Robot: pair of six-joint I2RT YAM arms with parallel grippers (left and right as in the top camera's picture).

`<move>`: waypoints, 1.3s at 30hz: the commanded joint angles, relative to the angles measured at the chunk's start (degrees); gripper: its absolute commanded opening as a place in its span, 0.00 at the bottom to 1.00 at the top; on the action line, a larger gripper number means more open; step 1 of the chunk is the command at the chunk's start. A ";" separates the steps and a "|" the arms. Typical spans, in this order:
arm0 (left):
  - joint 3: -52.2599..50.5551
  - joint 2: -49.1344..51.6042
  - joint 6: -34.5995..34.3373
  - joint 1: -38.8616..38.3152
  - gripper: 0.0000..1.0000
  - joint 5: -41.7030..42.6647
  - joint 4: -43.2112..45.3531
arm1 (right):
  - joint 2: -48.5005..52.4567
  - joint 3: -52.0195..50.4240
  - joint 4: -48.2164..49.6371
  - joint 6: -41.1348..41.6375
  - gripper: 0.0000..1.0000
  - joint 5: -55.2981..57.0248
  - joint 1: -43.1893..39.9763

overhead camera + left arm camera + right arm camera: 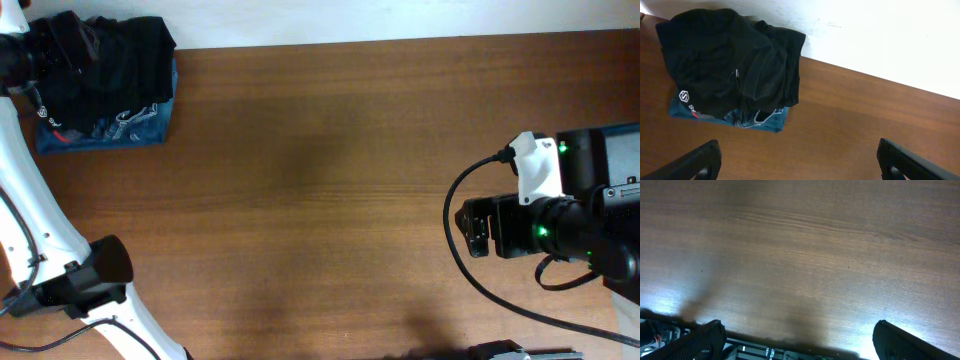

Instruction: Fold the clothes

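Overhead entry: the clothes (105, 55), black with a white logo, crumpled in a heap atop a blue garment (110, 132) at the far left corner of the bench (330, 200). Status of left jaws: wide apart, empty, near the heap. Status of right jaws: wide apart, empty, over bare wood well apart. Handling: pinch only the top black layer at an edge, lift it off the blue one, spread flat mid-bench before folding

Left arm (35, 190) white, black joint (100, 268). Right arm (565, 228) black, tiny green lights (541, 232), white part (536, 167), black cable (447, 215). Left gripper (797, 152), right gripper (797, 332): black fingers (697, 162).
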 commanded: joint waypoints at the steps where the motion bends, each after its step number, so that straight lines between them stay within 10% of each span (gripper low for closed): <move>1: 0.02 0.37 0.28 0.31 0.99 0.61 -0.22 | -3.04 -0.37 1.44 0.46 0.99 0.55 0.61; 11: 0.02 0.37 0.28 0.31 0.99 0.61 -0.22 | -23.96 -21.33 19.54 0.44 0.99 0.50 -7.65; 26: 0.02 0.37 0.28 0.31 0.99 0.63 -0.22 | -58.29 -82.27 72.91 0.31 0.99 -2.89 -8.07; 39: 0.02 0.37 0.28 0.31 0.99 0.61 -0.22 | -68.22 -91.67 87.23 0.35 0.99 -4.09 -9.92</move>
